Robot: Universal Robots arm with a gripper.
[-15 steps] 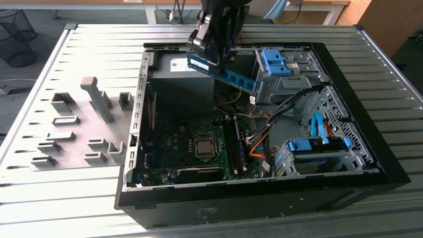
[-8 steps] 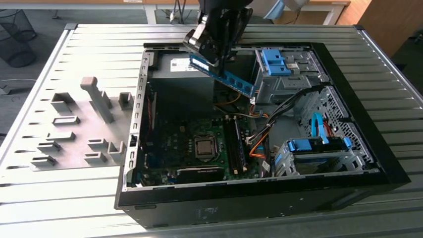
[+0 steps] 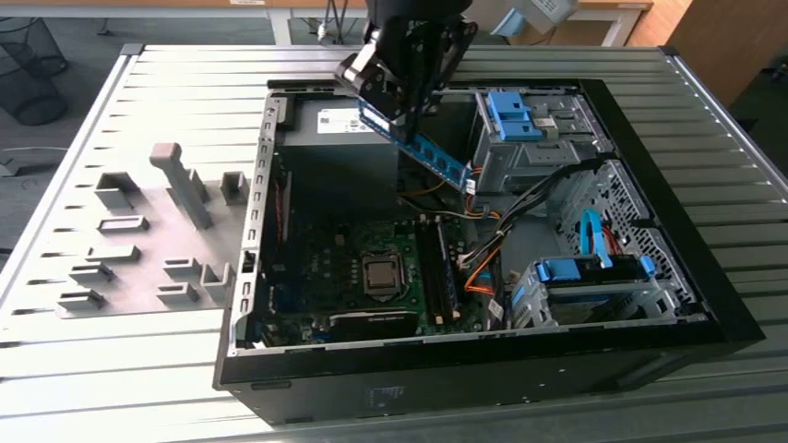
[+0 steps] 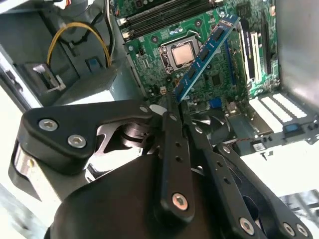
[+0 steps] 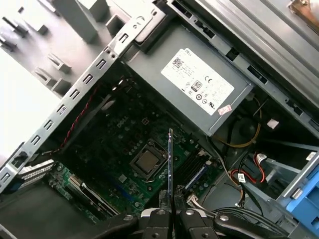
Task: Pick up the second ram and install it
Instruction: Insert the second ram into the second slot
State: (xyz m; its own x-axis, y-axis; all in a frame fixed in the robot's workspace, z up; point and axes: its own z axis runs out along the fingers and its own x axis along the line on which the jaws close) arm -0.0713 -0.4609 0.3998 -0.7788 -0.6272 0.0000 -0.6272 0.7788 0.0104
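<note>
The second ram (image 3: 425, 152) is a bluish-green stick held in the air, tilted, above the open computer case (image 3: 689, 314). My gripper (image 3: 384, 109) is shut near its middle. In the second wrist view the ram (image 4: 207, 55) runs away from the gripper (image 4: 174, 102) towards the green motherboard (image 4: 149, 55). In the first wrist view the ram (image 5: 170, 164) shows edge-on, rising from the gripper (image 5: 169, 211) over the processor socket (image 5: 146, 162). The long black memory slots (image 3: 437, 268) lie on the motherboard well below the stick.
The case lies open on a slatted metal table (image 3: 148, 369). Grey holder blocks (image 3: 161, 249) stand at the exterior view's left. Inside the case are a grey power supply (image 5: 199, 84), blue drive cages (image 3: 518, 115) (image 3: 591, 272) and loose cables (image 3: 493, 240).
</note>
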